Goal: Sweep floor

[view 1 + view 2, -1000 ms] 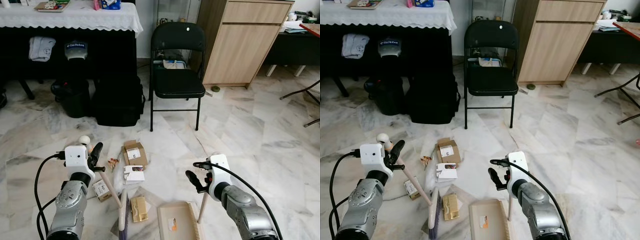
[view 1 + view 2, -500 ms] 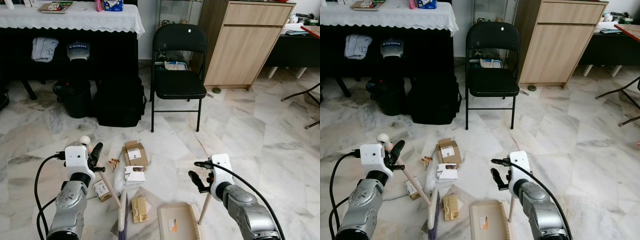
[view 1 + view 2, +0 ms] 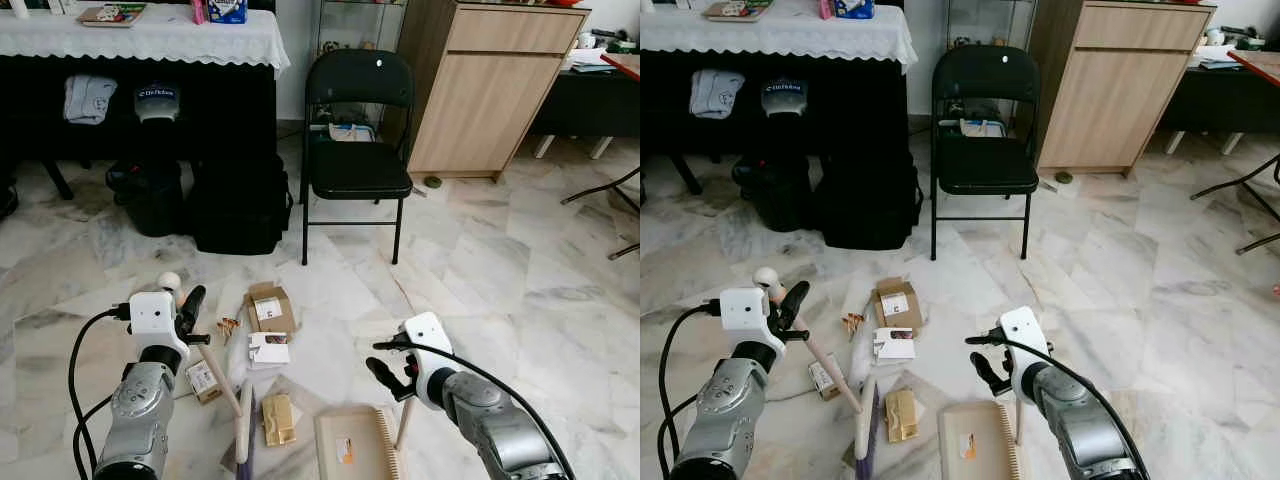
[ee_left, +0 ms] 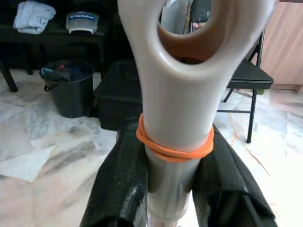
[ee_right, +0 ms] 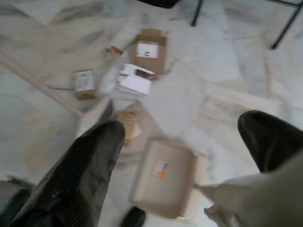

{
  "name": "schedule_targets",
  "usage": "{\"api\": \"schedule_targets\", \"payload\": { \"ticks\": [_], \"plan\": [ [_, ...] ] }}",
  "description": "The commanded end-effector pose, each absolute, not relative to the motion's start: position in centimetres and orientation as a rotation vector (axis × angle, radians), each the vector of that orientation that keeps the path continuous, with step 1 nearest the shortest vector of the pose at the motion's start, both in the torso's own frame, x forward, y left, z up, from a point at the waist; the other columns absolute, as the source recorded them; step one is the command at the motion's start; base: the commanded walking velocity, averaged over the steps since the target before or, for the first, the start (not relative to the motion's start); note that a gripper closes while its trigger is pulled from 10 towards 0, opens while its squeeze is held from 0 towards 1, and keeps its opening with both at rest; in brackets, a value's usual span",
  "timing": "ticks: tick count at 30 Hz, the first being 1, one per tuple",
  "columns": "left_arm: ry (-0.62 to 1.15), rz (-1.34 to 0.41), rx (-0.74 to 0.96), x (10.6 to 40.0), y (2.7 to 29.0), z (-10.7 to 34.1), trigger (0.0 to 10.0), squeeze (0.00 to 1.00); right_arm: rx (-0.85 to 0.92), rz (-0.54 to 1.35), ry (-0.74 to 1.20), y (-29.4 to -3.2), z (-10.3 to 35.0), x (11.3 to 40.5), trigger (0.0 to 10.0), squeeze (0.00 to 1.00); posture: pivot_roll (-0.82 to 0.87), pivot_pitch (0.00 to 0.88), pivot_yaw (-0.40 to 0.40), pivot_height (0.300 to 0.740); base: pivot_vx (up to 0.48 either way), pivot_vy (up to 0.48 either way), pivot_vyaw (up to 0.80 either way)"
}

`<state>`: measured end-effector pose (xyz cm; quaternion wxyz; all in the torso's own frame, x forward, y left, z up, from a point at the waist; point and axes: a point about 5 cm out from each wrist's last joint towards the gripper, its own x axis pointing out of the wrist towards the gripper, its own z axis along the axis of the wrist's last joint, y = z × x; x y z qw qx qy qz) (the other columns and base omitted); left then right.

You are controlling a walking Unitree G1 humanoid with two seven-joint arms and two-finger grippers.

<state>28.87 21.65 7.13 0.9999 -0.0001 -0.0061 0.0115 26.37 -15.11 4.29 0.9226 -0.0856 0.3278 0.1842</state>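
My left gripper (image 3: 186, 314) is shut on the broom's handle (image 3: 214, 378); its black fingers (image 4: 118, 189) clamp the white handle end (image 4: 176, 118) just below an orange band. The broom head (image 3: 243, 428) rests on the marble floor beside a yellow box (image 3: 278, 418). A beige dustpan (image 3: 352, 446) lies on the floor, its wooden handle (image 3: 404, 424) rising to my right gripper (image 3: 385, 358). That gripper's fingers (image 5: 90, 165) stand wide apart, with the handle (image 5: 241, 201) lying against the base of one finger. Cardboard box (image 3: 268, 306), white packet (image 3: 268, 348) and small carton (image 3: 202, 378) litter the floor.
A black folding chair (image 3: 355, 150) stands ahead, with a wooden cabinet (image 3: 480, 85) to its right. Black bags (image 3: 235, 205) and a bucket (image 3: 148, 195) sit under a table with a white cloth (image 3: 150, 35). Metal legs (image 3: 600, 185) cross the floor at far right.
My right gripper has shifted left and slightly lower, closer to the dustpan. The left arm and broom stay put. The camera has barely moved.
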Motion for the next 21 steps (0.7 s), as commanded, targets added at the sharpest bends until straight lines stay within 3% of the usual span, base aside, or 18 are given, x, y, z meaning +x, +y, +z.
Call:
{"api": "schedule_targets", "payload": {
  "ticks": [1, 15, 21],
  "plan": [
    [-0.010, 0.024, 0.004, 28.8, 21.7, 7.0, 10.0, 0.00, -0.192, 0.340, 0.686, -15.5, 4.0, 26.3, 10.0, 0.00, 0.05, 0.028, -0.094, 0.740, 0.000, 0.000, 0.00],
    [-0.010, 0.026, 0.001, 28.8, 21.5, 6.9, 10.0, 0.00, -0.290, 0.156, 0.584, -16.6, 4.8, 27.6, 10.0, 0.00, 0.05, 0.019, -0.096, 0.740, 0.000, 0.000, 0.00],
    [-0.012, 0.022, -0.001, 28.9, 21.4, 6.8, 10.0, 0.00, -0.249, 0.067, 0.456, -16.6, 5.4, 28.5, 10.0, 0.00, 0.05, 0.006, -0.096, 0.740, 0.000, 0.000, 0.00]
  ]
}}
